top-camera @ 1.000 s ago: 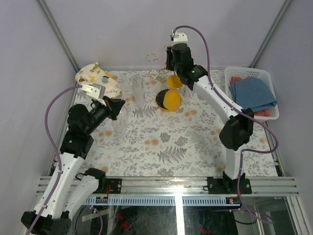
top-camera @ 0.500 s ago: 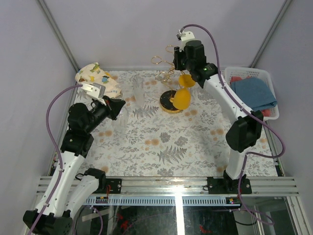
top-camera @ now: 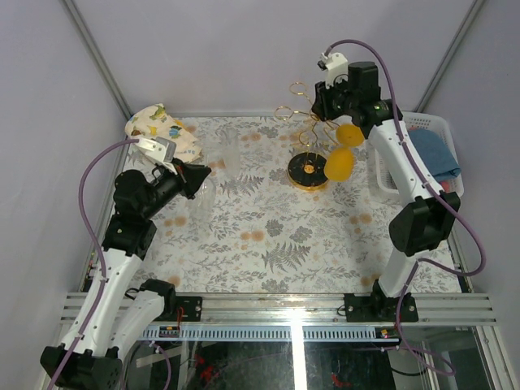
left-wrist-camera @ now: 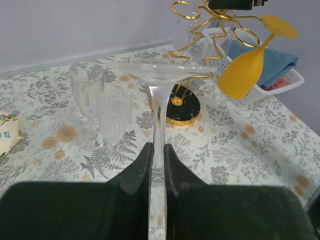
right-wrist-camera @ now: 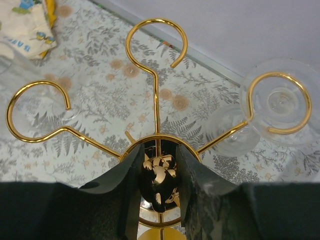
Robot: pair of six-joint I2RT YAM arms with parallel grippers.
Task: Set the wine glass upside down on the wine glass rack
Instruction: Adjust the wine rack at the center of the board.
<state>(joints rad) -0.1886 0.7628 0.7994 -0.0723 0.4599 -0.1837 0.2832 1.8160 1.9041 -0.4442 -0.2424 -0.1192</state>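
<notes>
Seen from above, a flower-printed table has the left arm bent over its left side. The left gripper points toward the middle, and what it carries is too faint to make out here. The right arm reaches to the far edge, where the right gripper sits on top of the gold wine glass rack. A yellow wine glass hangs upside down from one of the rack's arms. A patterned cloth lies at the far left. A white basket holding a blue cloth sits at the far right. In the left wrist view, the two dark fingers are clamped on the stem of a clear wine glass. The stem runs away from the camera to a broad clear disc, and it is unclear whether that disc is the foot or the bowl. This glass is well apart from the rack. A clear flute and a ribbed stemmed glass stand just beside each other on the table. In the right wrist view, the fingers press on either side of the knob at the top of the rack's central pole. Three ring-ended arms fan outward. The right-hand ring holds the foot of a clear glass that hangs upside down.
</notes>
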